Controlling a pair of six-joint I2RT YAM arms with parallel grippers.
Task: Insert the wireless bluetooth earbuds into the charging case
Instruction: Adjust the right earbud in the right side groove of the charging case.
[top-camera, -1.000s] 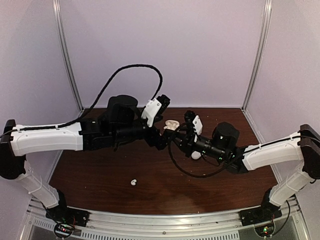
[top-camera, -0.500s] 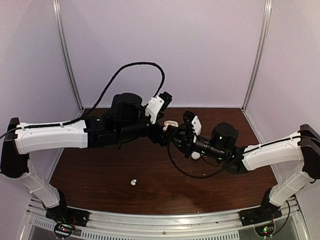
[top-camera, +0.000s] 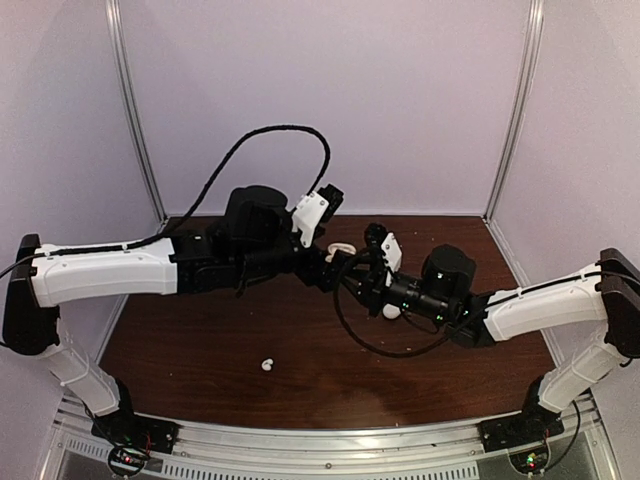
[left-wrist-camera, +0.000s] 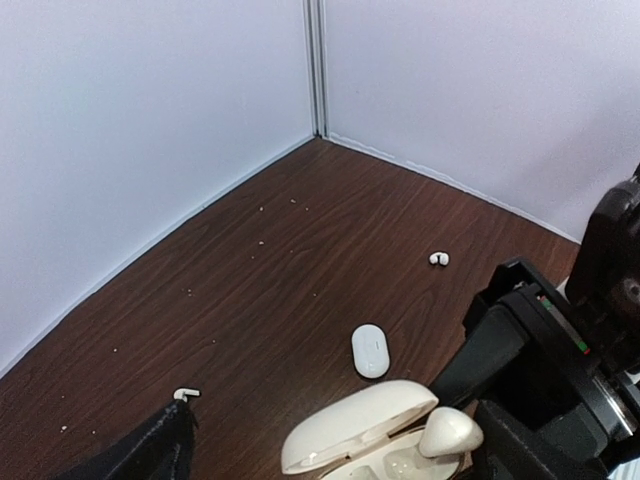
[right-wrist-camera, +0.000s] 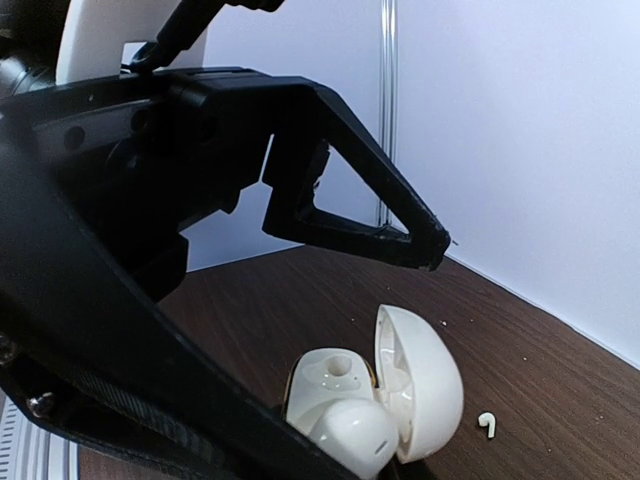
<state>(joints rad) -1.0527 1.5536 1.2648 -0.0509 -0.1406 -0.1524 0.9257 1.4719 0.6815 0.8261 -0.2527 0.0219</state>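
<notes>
Right wrist view: an earbud hangs at the mouth of the open charging case.
Standing by, I see the right end effector (left-wrist-camera: 465, 415) pressed together, apparently pinching the charging case, with an earbud (right-wrist-camera: 350, 435) whose rounded head sits just above it. The empty well lies directly beneath and slightly beyond, so I judge the drop short and downward. The stem's direction is hidden. The left end effector (top-camera: 325, 265), spread wide, hovers over the case; a loose earbud (right-wrist-camera: 487, 424) lies on the counter (right-wrist-camera: 520, 330) beside the lid.

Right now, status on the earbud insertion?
Left claw open at the open glossy white charging case. Right claw shut on the case, tiny white earbud over it. Claws crowded there; nothing else blocking.
</notes>
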